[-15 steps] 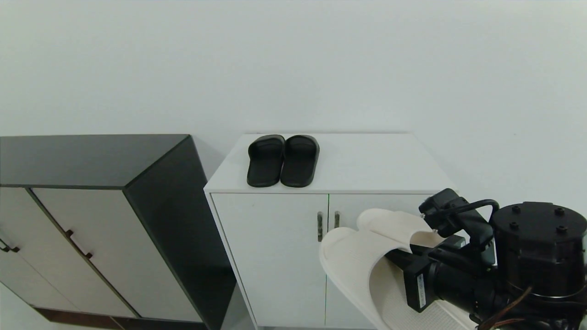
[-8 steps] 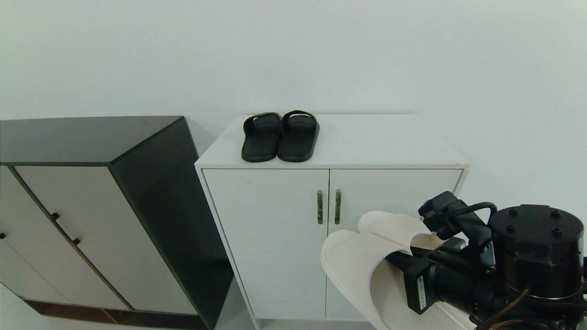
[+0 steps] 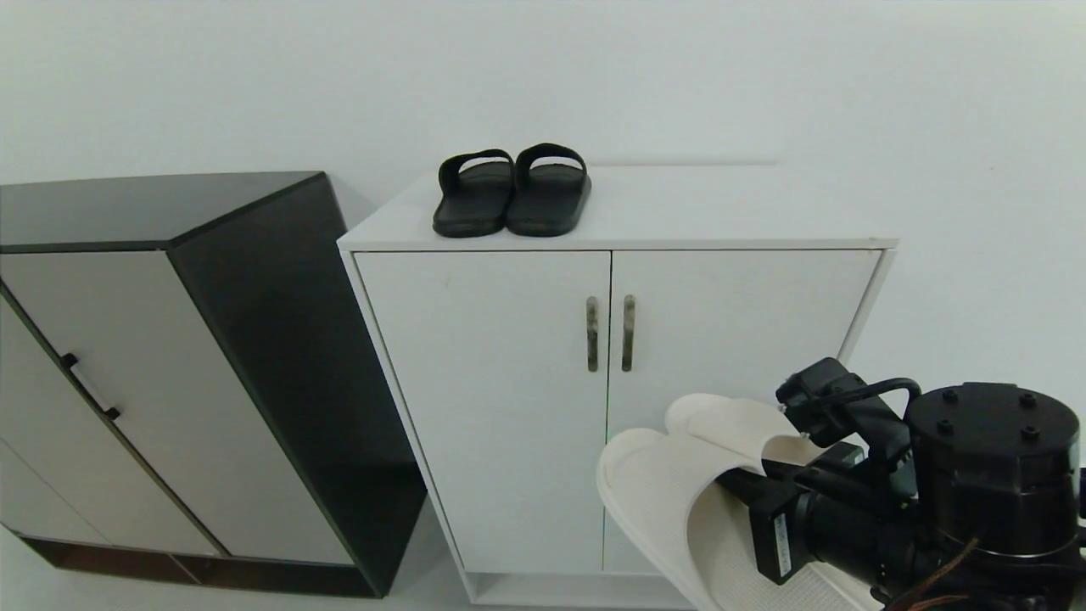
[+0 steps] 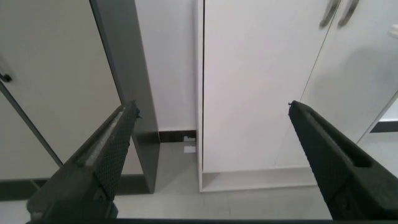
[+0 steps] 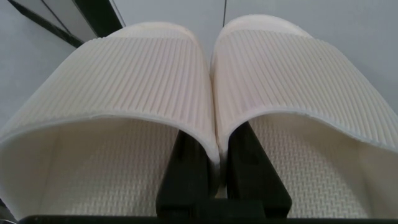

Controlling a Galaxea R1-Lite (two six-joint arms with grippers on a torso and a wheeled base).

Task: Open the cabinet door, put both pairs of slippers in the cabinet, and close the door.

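We're holding the cream slippers (image 3: 670, 475) low before the cabinet (image 3: 492, 407), right gripper (image 5: 214, 174) clamping their inner walls; the black slippers (image 3: 509, 191) are sitting on top. Both doors are shut, so we're judging door-opening comes next: the left gripper (image 4: 211, 107), wide open and empty, should take the left handle (image 3: 591, 333) and pull.

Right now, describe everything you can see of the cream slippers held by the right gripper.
The cream slippers are a slip-on pair held side by side, with wide ribbed straps and textured footbeds, in what looks like soft foam. The right gripper holds both at once, with one finger inside each slipper, pinching the adjoining strap edges together. They hang in the air, toes pointing towards the lower part of the white cabinet, whose doors are shut. Nothing else touches them.
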